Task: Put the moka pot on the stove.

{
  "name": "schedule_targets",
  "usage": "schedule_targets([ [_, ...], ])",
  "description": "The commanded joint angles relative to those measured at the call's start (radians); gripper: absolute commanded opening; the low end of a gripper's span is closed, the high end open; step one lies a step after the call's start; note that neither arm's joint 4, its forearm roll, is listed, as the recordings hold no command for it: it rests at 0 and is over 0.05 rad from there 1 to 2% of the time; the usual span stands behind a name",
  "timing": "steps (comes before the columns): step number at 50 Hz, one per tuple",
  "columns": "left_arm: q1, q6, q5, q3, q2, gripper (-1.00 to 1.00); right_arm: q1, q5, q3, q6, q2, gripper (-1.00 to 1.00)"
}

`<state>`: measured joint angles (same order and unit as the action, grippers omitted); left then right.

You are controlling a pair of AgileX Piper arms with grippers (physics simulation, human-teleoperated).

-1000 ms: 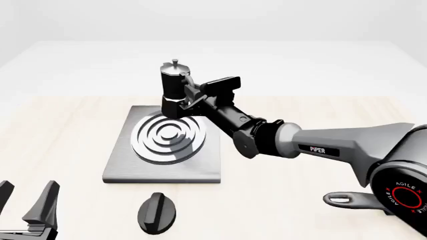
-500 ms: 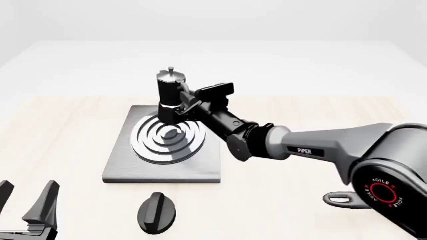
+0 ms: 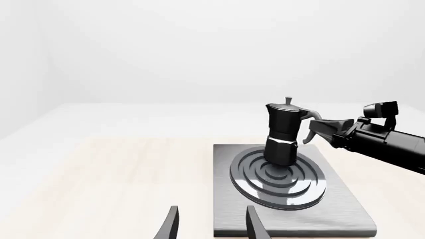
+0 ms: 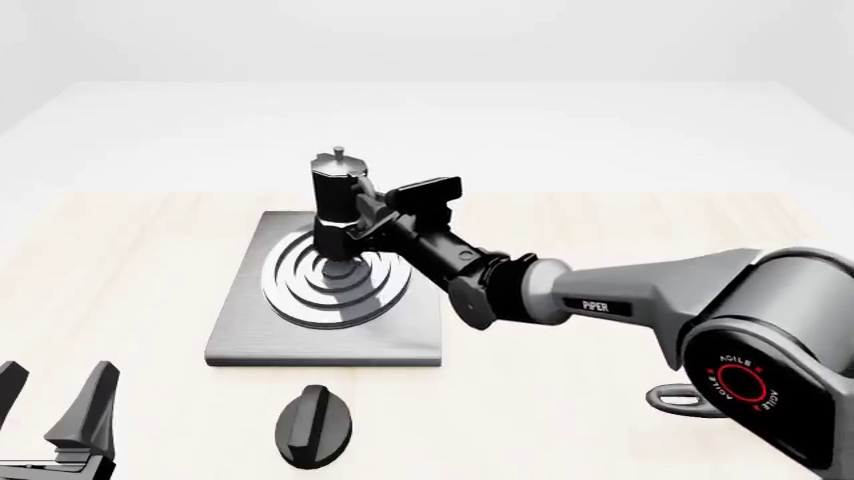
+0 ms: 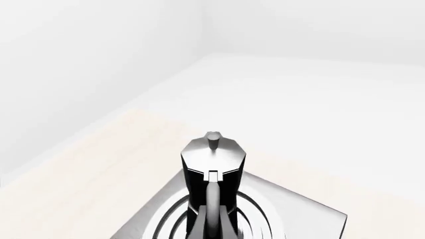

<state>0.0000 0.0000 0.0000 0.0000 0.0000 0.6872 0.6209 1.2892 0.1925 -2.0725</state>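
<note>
Black right pincer (image 4: 358, 222) holds moka pot (image 4: 336, 212) upright.

Black oval knob (image 4: 315, 426), perhaps pan handle (image 4: 694, 398).

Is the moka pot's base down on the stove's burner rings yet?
Not yet. In the left wrist view the moka pot stands upright with its base just above the stove rings, right tool at its handle.

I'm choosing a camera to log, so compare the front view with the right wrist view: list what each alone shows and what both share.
Front view only: the right gripper at the pot's handle, the idle left gripper, the black knob, and a pan handle.
Right wrist view only: the lid's top from above.
Both: the moka pot over the stove rings.
</note>
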Motion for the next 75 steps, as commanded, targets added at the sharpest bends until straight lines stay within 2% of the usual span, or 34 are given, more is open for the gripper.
schedule_targets([
  [1, 0.000, 0.000, 0.000, 0.000, 0.000, 1.00, 0.006, 0.008, 0.009, 0.014, -0.001, -1.00],
  [57, 0.000, 0.000, 0.000, 0.000, 0.000, 1.00, 0.032, 0.019, 0.023, 0.044, -0.050, -1.00],
  [58, 0.000, 0.000, 0.000, 0.000, 0.000, 1.00, 0.033, 0.018, 0.023, 0.045, -0.050, 1.00],
  [75, 0.000, 0.000, 0.000, 0.000, 0.000, 1.00, 0.036, 0.010, 0.028, 0.037, -0.048, 1.00],
])
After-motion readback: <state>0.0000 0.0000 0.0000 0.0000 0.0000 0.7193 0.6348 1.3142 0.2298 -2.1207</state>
